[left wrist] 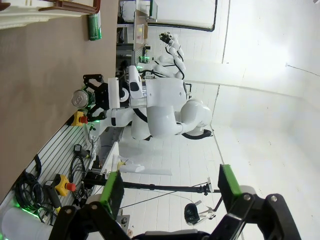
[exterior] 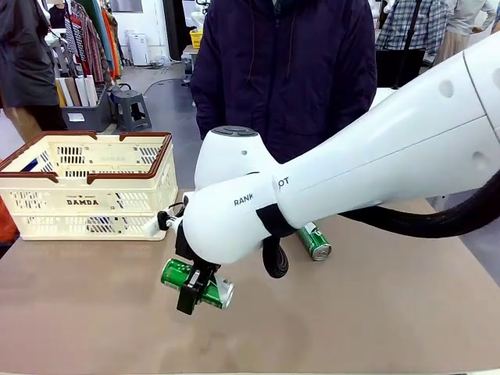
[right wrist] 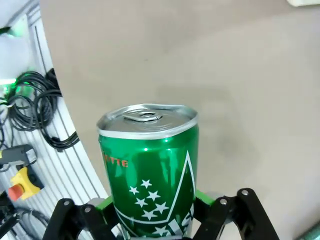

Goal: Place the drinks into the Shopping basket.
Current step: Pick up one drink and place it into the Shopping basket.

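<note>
A green can [exterior: 173, 273] is clamped in the right pincer [exterior: 194, 291], lying on its side low over the near middle of the table [exterior: 375, 312]; whether it is clear of the surface cannot be told. In the right wrist view the green pads are pressed on the lower body of the can, with its silver top free. The left pincer [left wrist: 170, 197] is held with its jaws apart and nothing between them, pointed away from the work.

The step in hand is judged to be adjusting the can low at the table, before the carry to the Shopping basket [exterior: 86, 205], which stands at the far left of the table. For the carry to be done well, the can should be raised above the brown-red rim before it is moved left and far. It should then be let go only once it is inside the walls, low enough that it does not bounce.

A second green can [exterior: 314, 241] lies to the right, just beside the right arm, and could be knocked by a wide swing. The table between the held can and the basket is bare, so the path is open. A person [exterior: 285, 70] stands at the far edge, well behind the route.
</note>
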Controlling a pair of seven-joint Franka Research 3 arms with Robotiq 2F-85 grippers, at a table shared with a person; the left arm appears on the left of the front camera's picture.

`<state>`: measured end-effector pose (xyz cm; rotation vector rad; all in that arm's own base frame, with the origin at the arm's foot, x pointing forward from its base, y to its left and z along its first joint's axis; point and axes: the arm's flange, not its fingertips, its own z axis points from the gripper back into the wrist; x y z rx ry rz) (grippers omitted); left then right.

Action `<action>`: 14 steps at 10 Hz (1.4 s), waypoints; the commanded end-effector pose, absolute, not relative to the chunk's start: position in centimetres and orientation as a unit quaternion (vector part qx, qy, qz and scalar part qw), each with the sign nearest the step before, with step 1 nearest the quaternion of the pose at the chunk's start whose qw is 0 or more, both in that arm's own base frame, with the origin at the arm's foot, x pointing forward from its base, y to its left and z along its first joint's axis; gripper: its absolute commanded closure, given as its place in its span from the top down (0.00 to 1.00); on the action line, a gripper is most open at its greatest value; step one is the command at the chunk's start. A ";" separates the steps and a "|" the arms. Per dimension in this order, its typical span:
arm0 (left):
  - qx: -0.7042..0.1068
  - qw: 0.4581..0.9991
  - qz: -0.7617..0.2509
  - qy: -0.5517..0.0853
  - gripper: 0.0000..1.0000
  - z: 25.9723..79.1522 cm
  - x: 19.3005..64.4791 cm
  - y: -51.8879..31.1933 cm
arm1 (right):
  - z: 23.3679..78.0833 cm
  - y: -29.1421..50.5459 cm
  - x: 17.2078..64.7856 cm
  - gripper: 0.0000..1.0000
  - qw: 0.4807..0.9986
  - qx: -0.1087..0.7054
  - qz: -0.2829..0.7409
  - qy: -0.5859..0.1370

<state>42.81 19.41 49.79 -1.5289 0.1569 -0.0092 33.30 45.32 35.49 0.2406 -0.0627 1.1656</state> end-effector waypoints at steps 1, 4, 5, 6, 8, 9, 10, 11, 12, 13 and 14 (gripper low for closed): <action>-0.696 0.715 0.000 0.069 1.00 50.2 42.6 19.7 | 34.5 47.0 32.9 0.00 0.867 0.106 0.487 -0.018; -0.696 0.715 0.000 0.069 1.00 50.2 42.6 19.7 | 32.4 48.8 33.7 0.00 0.973 0.028 0.227 -0.023; -0.696 0.715 0.000 0.069 1.00 50.2 42.6 19.7 | 32.0 48.9 34.1 0.00 0.982 0.014 0.187 -0.037; -0.696 0.715 0.000 0.069 1.00 50.2 42.6 19.7 | 31.4 49.1 34.7 0.00 0.984 0.018 0.174 -0.039; -0.696 0.715 0.000 0.069 1.00 50.2 42.6 19.7 | 29.4 49.4 36.4 0.00 0.984 0.024 0.167 -0.048; -0.696 0.715 0.000 0.069 1.00 50.2 42.6 19.7 | 28.6 49.5 37.3 0.00 0.986 0.030 0.157 -0.051; -0.696 0.715 0.000 0.069 1.00 50.2 42.6 19.7 | 28.4 49.4 37.7 0.00 0.988 0.028 0.145 -0.052; -0.696 0.715 0.000 0.069 1.00 50.2 42.6 19.7 | 28.3 49.4 37.9 0.00 0.988 0.024 0.144 -0.051; -0.696 0.715 0.000 0.069 1.00 50.2 42.6 19.7 | 28.4 49.3 37.9 0.18 0.988 0.024 0.145 -0.047; -0.696 0.715 0.000 0.069 1.00 50.2 42.6 19.7 | 28.1 49.3 37.9 0.77 0.988 0.024 0.150 -0.038; -0.696 0.715 0.000 0.069 1.00 50.2 42.6 19.7 | 28.0 49.2 37.7 1.00 0.988 0.026 0.150 -0.035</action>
